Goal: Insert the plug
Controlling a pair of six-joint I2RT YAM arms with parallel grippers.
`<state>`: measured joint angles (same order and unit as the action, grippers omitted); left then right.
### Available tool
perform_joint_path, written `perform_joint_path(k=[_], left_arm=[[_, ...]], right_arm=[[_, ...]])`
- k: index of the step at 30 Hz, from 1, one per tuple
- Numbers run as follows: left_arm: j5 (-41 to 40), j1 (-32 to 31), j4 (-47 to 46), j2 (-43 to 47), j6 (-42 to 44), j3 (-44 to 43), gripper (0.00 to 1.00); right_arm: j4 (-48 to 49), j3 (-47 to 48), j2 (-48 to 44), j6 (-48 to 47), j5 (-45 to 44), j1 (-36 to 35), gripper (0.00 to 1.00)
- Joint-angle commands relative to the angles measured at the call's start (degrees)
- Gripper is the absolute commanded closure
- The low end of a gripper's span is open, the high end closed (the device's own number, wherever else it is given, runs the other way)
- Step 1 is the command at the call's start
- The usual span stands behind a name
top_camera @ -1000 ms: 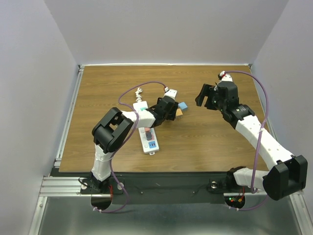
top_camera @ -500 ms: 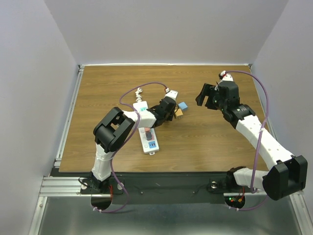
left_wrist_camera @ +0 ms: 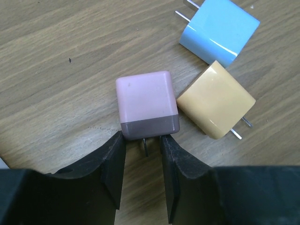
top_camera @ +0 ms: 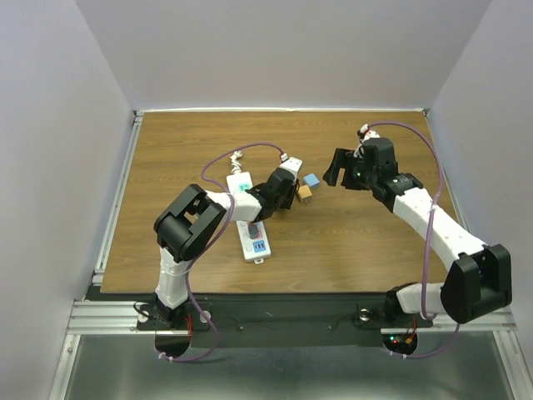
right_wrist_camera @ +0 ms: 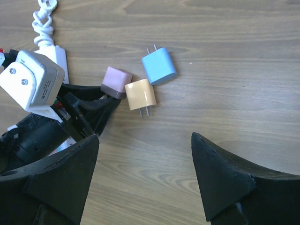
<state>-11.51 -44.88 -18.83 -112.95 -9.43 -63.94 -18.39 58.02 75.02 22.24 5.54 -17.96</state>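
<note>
Three plugs lie together mid-table: a pink plug (left_wrist_camera: pixel 145 101) with a dark base, a tan plug (left_wrist_camera: pixel 215 101) and a blue plug (left_wrist_camera: pixel 219 30). My left gripper (left_wrist_camera: pixel 143 140) is shut on the pink plug's base end, its prongs between the jaws. In the right wrist view the pink plug (right_wrist_camera: pixel 116 79), the tan plug (right_wrist_camera: pixel 140 93) and the blue plug (right_wrist_camera: pixel 159 65) lie ahead of my right gripper (right_wrist_camera: pixel 144 136), which hangs open and empty above bare wood. From above, the left gripper (top_camera: pixel 287 190) is left of the tan plug (top_camera: pixel 305 192), and the right gripper (top_camera: pixel 337 171) is to their right.
A white power strip (top_camera: pixel 250 229) with a red switch and a blue part lies under the left forearm, its coiled cord (top_camera: pixel 237 156) behind it. White walls close in the table (top_camera: pixel 375 242) at the back and sides.
My left gripper has closed on the pink plug's base end. The right arm has swung left, closer to the plugs, still open.
</note>
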Motion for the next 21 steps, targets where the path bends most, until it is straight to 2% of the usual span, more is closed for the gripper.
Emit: perform_joint_path(k=[1, 2, 9, 21], left_arm=[[3.42, -0.03, -1.47, 3.7, 2.57, 2.68, 0.95], [3.6, -0.12, -1.56, 3.78, 2.66, 2.86, 0.98], [6.76, -0.12, -3.23, 8.17, 3.72, 6.45, 0.99], [17.04, -0.12, -8.5, 23.29, 7.67, 17.53, 0.98]], right_arm=[[3.1, 2.8, 0.21, -0.97, 4.12, 0.38, 0.16], [3.19, 2.8, 0.21, -0.88, 4.3, 0.38, 0.16], [3.19, 2.71, 0.56, -1.06, 6.93, 0.38, 0.16], [3.36, 5.26, 6.89, 0.26, 23.54, 0.38, 0.17]])
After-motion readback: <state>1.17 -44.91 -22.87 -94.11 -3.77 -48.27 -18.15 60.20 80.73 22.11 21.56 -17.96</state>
